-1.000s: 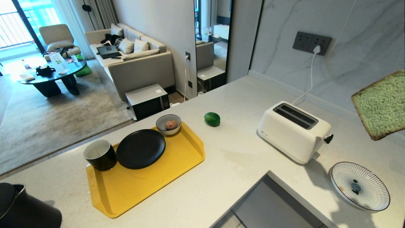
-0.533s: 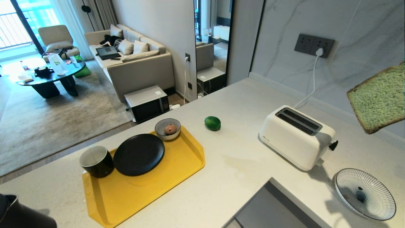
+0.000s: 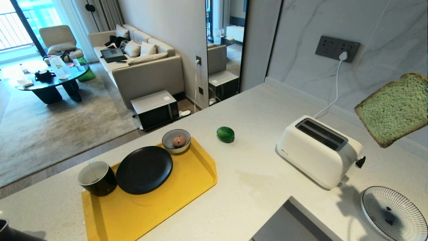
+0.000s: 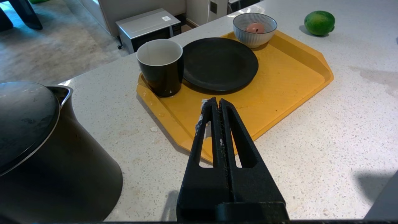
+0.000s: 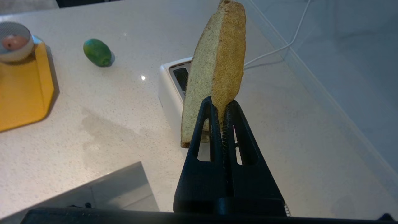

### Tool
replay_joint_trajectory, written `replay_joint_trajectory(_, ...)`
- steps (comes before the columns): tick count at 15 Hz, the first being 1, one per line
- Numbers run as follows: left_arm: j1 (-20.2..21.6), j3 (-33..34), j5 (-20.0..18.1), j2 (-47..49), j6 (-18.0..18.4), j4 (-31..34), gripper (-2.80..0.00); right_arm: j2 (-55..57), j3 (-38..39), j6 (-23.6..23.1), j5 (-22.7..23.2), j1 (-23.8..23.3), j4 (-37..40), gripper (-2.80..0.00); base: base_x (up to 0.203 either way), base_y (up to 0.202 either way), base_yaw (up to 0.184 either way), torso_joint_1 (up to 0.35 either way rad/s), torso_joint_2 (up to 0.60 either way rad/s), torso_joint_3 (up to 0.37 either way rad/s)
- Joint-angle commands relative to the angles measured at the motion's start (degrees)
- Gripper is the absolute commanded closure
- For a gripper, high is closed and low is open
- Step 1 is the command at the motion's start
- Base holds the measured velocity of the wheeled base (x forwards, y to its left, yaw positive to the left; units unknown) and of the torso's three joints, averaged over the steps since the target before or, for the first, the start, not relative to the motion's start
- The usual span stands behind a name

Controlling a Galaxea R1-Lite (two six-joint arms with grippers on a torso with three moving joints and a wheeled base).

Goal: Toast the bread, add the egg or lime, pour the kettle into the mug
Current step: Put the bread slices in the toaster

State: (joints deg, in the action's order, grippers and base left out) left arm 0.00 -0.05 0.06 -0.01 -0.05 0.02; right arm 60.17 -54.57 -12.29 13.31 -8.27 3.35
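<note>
My right gripper (image 5: 221,104) is shut on the lower edge of the green-tinted bread (image 5: 217,62), holding it upright in the air. In the head view the bread (image 3: 393,108) hangs above and to the right of the white toaster (image 3: 319,150), whose slots are empty. The lime (image 3: 225,134) lies on the counter. The egg (image 3: 179,141) sits in a small striped bowl. The black mug (image 4: 161,67) stands on the tray corner. My left gripper (image 4: 217,101) hovers shut and empty beside the black kettle (image 4: 46,155).
A yellow tray (image 3: 187,187) carries a black plate (image 3: 144,169). A striped plate (image 3: 394,214) lies near the counter's right front. The toaster's cord (image 3: 334,87) runs to a wall socket. The counter has a cut-out corner (image 3: 284,224) in front.
The whole head picture has shifted, so the camera moved. The bread in my right gripper has come leftward, nearer the toaster. The left gripper stays still.
</note>
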Motion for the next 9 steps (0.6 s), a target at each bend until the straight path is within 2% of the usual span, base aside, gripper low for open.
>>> replay_joint_trajectory(1, 0.0, 0.0, 0.0, 0.0, 0.0, 0.0, 0.00, 3.2, -0.6, -3.2, 1.2, 0.0, 0.0, 0.00, 0.000, 0.000, 0.000, 0.000, 0.00, 0.000)
replay_joint_trajectory(5, 0.0, 0.0, 0.0, 0.0, 0.0, 0.0, 0.00, 14.8, -6.1, -8.3, 3.1, -1.7, 0.2, 0.00, 0.000, 0.000, 0.000, 0.000, 0.00, 0.000)
replay_joint_trajectory(9, 0.0, 0.0, 0.0, 0.0, 0.0, 0.0, 0.00, 28.4, -18.5, -10.1, 6.1, -6.3, 0.0, 0.00, 0.000, 0.000, 0.000, 0.000, 0.00, 0.000)
